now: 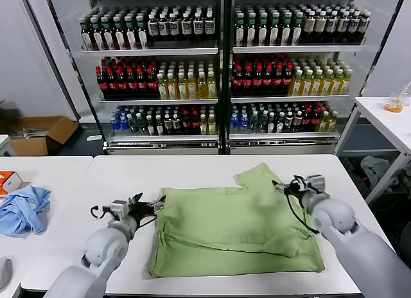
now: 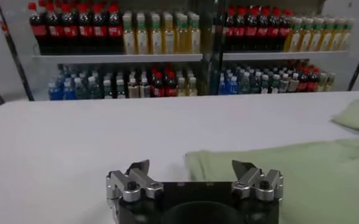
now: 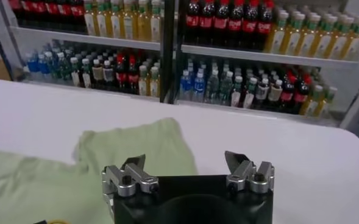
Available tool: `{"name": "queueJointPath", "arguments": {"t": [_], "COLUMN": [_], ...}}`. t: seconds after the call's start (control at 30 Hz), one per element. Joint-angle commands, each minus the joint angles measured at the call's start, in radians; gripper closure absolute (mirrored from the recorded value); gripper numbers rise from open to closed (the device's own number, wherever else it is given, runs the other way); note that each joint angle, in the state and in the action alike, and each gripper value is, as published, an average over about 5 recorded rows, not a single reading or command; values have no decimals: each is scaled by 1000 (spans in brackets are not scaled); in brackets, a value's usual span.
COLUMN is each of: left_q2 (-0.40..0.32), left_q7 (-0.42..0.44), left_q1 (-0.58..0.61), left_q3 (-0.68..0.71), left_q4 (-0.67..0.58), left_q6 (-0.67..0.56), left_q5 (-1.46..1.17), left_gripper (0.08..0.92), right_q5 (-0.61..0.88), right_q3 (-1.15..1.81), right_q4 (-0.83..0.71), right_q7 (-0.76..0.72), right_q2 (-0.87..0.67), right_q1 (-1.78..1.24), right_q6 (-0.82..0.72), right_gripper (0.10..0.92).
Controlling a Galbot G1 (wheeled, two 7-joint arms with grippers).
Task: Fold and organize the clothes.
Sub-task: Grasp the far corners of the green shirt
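The clothes, a light green shirt (image 1: 237, 227), lie partly folded on the white table (image 1: 128, 173), with one sleeve (image 1: 257, 179) sticking out toward the far side. My left gripper (image 1: 157, 207) hovers open at the shirt's left edge, holding nothing. In the left wrist view that gripper (image 2: 191, 167) stands wide open, with the shirt (image 2: 301, 176) just beyond one finger. My right gripper (image 1: 280, 187) is open and empty beside the sleeve at the shirt's right far corner. In the right wrist view that gripper (image 3: 184, 162) has the sleeve (image 3: 130, 149) beyond it.
A light blue garment (image 1: 22, 208) and an orange box (image 1: 8, 181) lie on the neighbouring table at the left. Glass-fronted shelves of bottles (image 1: 218, 73) stand behind the table. A cardboard box (image 1: 38, 134) sits on the floor far left, and another white table (image 1: 392, 121) stands at right.
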Motion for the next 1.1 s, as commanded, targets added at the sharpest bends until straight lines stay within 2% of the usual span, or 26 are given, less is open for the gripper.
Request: {"name": "queueJointPath", "arguments": {"t": [0.03,0.37,0.53,0.63,1.1], "left_q2": [-38,-51,-50,-43,-31], "left_q7": [-10,2,11,15,41], "left_q1": [-203,-200,-187,-176,-133], "left_q3": [114,125,128,127,117], "left_q4": [193,212,202,197,183], "left_q6": [12,33,41,42,30], "left_q5": [-4,-25,-35,-39,-57], "left_gripper": [177,177,177,206,601], "right_q5": [7,1,7,35,90], "right_q3": [-138,-166,-179,-179,-169], "right_q4": [-253,-414,-442,-452,-423], "right_q7": [-17,-40,-47,-48,-68], "right_q2": [99,179,199,206,198], "right_q1": [218,250,254,248,218], "right_q6": [-6,-8,-8,-9,-9], "right_gripper": [203,203,203,222,595]}}
